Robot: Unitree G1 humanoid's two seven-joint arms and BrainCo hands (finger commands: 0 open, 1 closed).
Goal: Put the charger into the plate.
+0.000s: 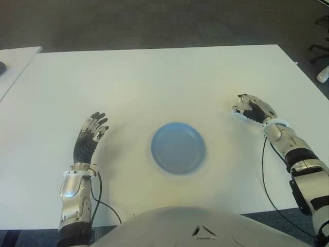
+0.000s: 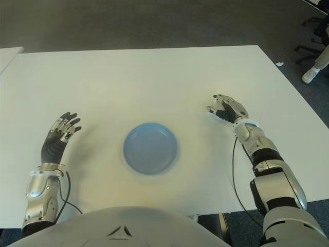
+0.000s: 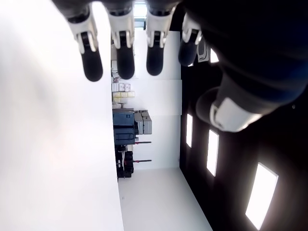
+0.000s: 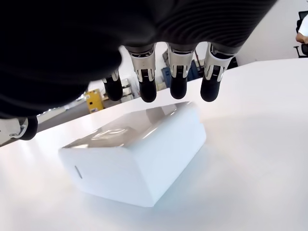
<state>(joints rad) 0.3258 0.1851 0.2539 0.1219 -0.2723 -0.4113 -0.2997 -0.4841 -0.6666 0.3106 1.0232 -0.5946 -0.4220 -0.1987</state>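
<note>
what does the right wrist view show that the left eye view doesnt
Only the right wrist view shows the white charger lying on the table under the right hand's spread fingers, not gripped. Only the left eye view shows the empty blue plate and the open left hand to its left. Both show the right hand and the white table.

White block charger (image 4: pixel 137 156) with a small oval port on one end, lying flat on the table, right of the plate (image 1: pixel 178 148) — round, blue, upright, near centre — well apart
</note>
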